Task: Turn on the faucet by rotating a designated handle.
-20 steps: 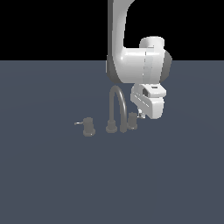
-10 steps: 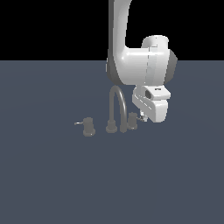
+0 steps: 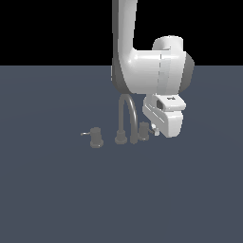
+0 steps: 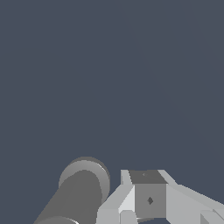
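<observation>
Distant, level exterior view of the faucet (image 3: 127, 118); close wrist view (shared: handle (image 3: 144, 129)).

The handle (image 3: 143, 129) sits between the spout (image 3: 127, 114) and the hand (image 3: 155, 130); the other knob (image 3: 96, 137) stands apart.

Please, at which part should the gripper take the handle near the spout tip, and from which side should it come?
Probably the thin pale lever of the handle, not the round knob: the lever gives turning leverage. It points toward the exterior view's right, where the gripper is, so coming from that side seems best, because the spout stands close on the other side.
</observation>
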Controlling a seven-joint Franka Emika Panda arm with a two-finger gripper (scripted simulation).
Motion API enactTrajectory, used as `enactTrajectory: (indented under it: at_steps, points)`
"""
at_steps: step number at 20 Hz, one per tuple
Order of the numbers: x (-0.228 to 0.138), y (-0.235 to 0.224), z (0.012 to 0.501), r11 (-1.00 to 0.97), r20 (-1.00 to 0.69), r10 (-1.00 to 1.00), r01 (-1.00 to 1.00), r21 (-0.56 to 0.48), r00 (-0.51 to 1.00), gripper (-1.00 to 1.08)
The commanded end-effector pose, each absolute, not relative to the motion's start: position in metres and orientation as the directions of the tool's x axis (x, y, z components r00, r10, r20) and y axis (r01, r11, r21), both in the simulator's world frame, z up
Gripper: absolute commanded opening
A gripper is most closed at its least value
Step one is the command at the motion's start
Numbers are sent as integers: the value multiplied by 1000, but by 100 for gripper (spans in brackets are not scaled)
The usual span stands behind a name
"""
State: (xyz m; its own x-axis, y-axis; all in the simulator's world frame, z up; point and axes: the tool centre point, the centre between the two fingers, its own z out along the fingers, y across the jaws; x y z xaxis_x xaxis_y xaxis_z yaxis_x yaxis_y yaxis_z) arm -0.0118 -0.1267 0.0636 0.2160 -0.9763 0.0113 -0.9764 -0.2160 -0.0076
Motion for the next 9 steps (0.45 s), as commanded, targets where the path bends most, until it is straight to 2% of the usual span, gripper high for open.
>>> enactTrajectory:
  at_steps: [1,9]
  points:
    - [-12,-121,63,-217,10,-976,-976,-7,217,-100]
    - [-15,-71,63,-239,1,-971,-971,0,239,-100]
